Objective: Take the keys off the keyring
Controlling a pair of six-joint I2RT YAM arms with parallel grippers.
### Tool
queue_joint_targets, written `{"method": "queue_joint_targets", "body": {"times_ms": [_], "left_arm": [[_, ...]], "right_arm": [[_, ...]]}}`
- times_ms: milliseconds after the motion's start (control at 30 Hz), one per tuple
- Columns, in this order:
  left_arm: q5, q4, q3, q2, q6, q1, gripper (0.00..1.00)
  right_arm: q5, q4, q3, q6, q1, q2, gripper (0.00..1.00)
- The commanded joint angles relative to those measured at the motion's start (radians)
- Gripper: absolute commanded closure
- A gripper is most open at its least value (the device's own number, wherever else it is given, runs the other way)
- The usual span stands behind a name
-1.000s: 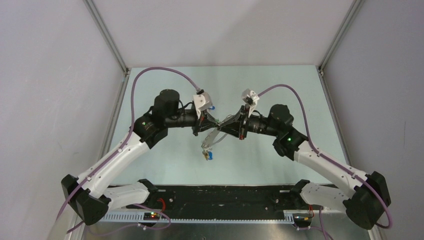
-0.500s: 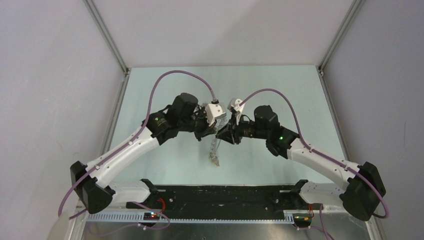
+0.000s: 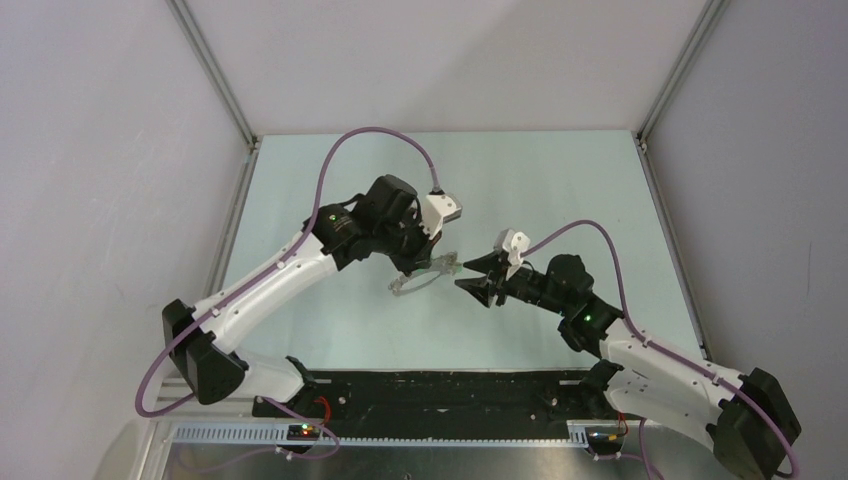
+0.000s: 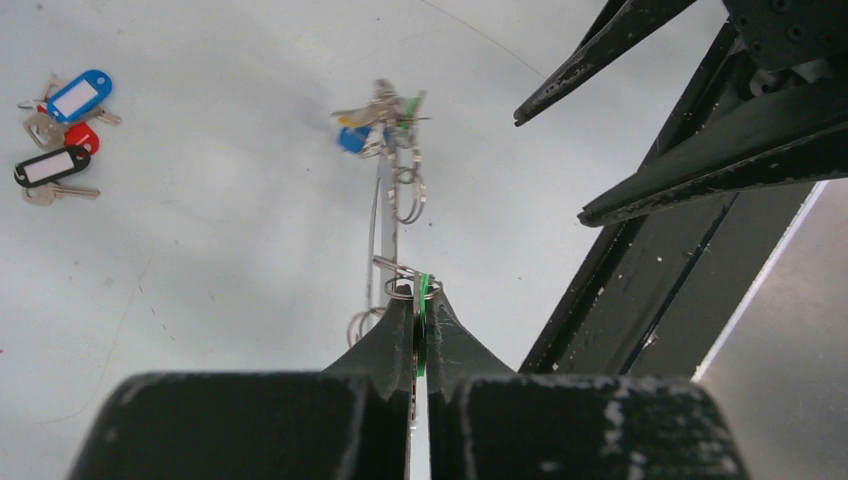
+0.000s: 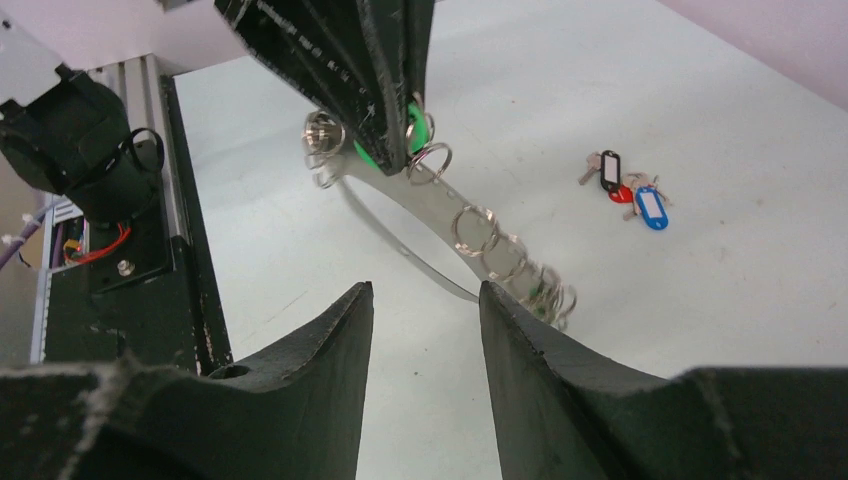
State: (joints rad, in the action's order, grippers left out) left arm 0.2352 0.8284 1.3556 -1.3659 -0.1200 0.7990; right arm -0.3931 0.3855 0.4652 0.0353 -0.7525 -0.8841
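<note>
My left gripper [image 3: 428,263] is shut on the keyring [image 3: 418,277] and holds it above the table, pinching it at a green tag [image 4: 423,298]. The keyring [image 4: 384,225] is a large grey hoop fringed with small silvery rings. Keys [image 4: 378,115], one with a blue head, hang at its far end. In the right wrist view the keyring [image 5: 450,222] stretches out from the left fingers [image 5: 365,70]. My right gripper [image 3: 463,277] is open and empty, just right of the hoop and apart from it, as its own view [image 5: 425,290] shows.
A loose cluster of keys with blue, red and black tags [image 4: 58,140] lies on the pale green table [image 3: 560,190], also in the right wrist view [image 5: 627,190]. A black rail [image 3: 450,395] runs along the near edge. White walls enclose the table.
My right gripper has drawn back from the keyring, to the right and nearer. My left arm has swung the hoop from hanging down to nearly level and still holds it.
</note>
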Motion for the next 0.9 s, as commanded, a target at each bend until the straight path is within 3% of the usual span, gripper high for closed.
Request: {"method": "queue_joint_targets", "body": {"times_ms": [0,467,867], "left_arm": [[0.02,0.026,0.074,0.012,0.042,0.003,1.0],[0.136,0.085,0.109,0.004,0.064,0.002,1.0],[0.132,0.152,0.174,-0.009,0.08,0.003,1.0]], "right_arm": [[-0.031,0.167,-0.02,0.13,-0.046,0.0,0.52],[0.046,0.408,-0.032,0.201,-0.134,-0.128,0.55],[0.131,0.348,-0.028,0.222,-0.166,-0.177,0.47]]}}
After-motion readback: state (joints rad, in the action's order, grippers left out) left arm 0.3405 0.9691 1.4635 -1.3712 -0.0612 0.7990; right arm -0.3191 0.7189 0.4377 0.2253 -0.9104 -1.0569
